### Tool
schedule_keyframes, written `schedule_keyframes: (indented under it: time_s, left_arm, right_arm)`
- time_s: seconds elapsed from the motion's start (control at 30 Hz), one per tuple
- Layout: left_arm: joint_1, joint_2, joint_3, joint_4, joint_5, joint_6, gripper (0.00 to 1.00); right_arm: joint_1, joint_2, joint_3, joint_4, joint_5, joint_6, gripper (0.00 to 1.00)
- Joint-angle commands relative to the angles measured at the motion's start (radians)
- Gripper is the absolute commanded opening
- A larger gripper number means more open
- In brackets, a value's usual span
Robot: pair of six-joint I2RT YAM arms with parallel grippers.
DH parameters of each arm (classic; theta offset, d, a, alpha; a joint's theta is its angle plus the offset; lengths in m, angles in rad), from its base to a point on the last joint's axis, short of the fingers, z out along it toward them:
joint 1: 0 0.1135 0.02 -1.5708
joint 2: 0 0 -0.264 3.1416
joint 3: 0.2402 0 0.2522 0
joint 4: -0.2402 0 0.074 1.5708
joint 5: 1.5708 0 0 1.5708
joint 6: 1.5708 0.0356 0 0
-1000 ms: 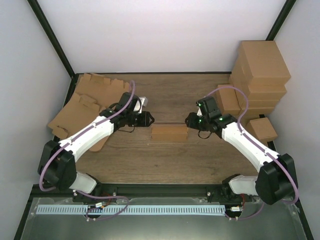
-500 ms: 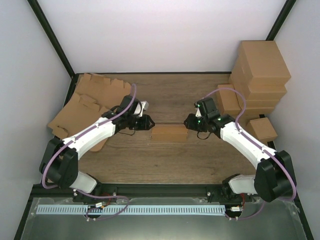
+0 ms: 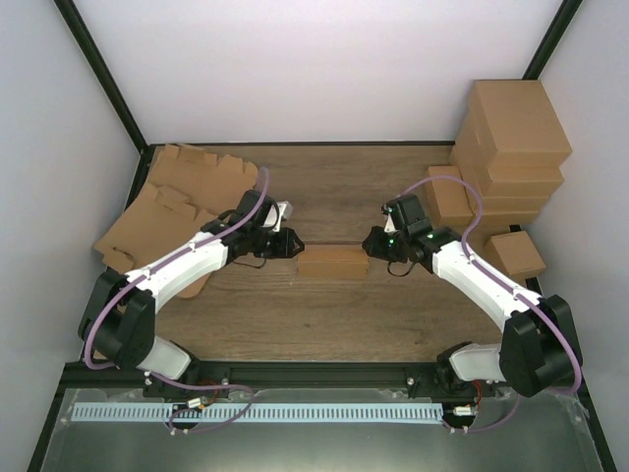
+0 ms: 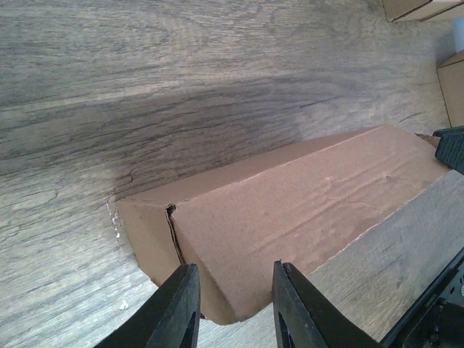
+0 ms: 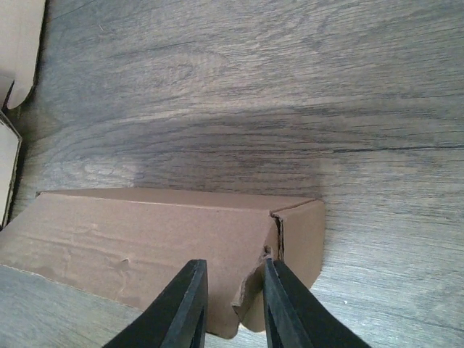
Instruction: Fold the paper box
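Note:
The paper box (image 3: 333, 261) lies folded into a long closed brown block at the middle of the wooden table. My left gripper (image 3: 293, 244) is at its left end and my right gripper (image 3: 370, 242) at its right end. In the left wrist view the box (image 4: 290, 210) fills the middle; my left gripper (image 4: 233, 290) is open, its fingers astride the box's near corner. In the right wrist view the box (image 5: 145, 232) has a loose, ragged flap edge at its end; my right gripper (image 5: 233, 290) is open, with that flap edge between the fingers.
A stack of finished brown boxes (image 3: 516, 128) stands at the back right, with one more small box (image 3: 518, 254) in front of it. Flat cardboard blanks (image 3: 167, 206) lie at the left and overhang the table edge. Dark frame posts stand at the back corners.
My left gripper has moved a little nearer, up to the box's left end. My right gripper has edged slightly down. The box has stayed in place.

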Motion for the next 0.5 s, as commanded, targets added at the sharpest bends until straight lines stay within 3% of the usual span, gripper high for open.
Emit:
schedule_keyframes:
  time_s: [0.0,0.27,0.47]
  left_arm:
    - [0.003,0.008,-0.018,0.017,0.019,-0.009,0.3]
    - [0.003,0.007,-0.026,0.023,0.025,-0.014,0.29]
    - [0.003,0.009,-0.027,0.024,0.03,-0.015,0.29]
  right_arm:
    - [-0.006,0.006,-0.001,0.014,-0.024,0.014,0.22]
    - [-0.006,0.019,-0.018,0.021,-0.028,0.024,0.29]
    - [-0.006,0.014,-0.027,0.036,-0.054,0.033,0.26]
